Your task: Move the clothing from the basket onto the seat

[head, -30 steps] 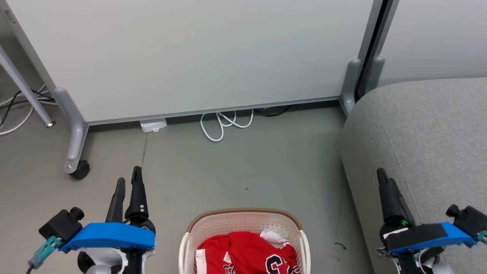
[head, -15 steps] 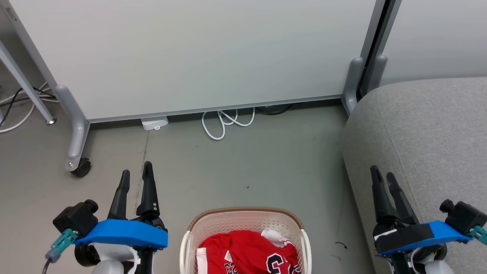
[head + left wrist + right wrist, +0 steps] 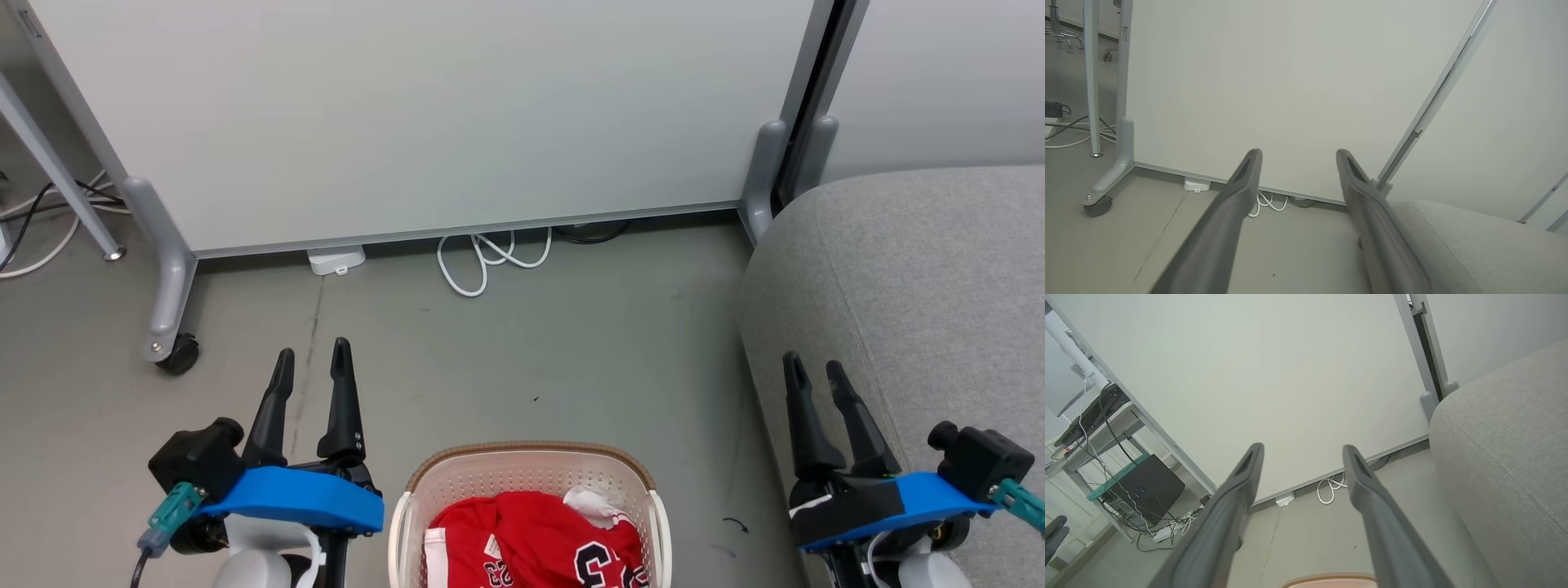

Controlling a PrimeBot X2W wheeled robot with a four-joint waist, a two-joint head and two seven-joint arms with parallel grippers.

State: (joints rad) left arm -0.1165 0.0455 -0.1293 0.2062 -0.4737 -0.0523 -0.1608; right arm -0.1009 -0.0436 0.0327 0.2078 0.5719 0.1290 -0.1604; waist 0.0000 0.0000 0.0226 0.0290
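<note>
The cream basket (image 3: 424,482) with a brown rim stands on the floor at the bottom middle of the head view; its rim (image 3: 1331,577) also shows at the bottom of the right wrist view. Red clothing (image 3: 522,531) with a black-white number and a bit of white fabric lies bunched inside. The grey seat (image 3: 914,278) fills the right side and appears as well in both wrist views (image 3: 1474,241) (image 3: 1506,437). My left gripper (image 3: 312,363) hovers open left of the basket, empty. My right gripper (image 3: 814,371) is open over the seat's near edge, holding nothing.
A pale wheeled partition panel (image 3: 424,122) stands behind, its caster (image 3: 175,353) at left. White cable loops (image 3: 486,261) and a small white box (image 3: 335,260) lie under it. A desk leg (image 3: 57,175) and cables sit far left.
Both grippers have drifted inward and slightly forward, the left one to the right and the right one to the left. The camera shifted a little. Basket and clothing stay put.
</note>
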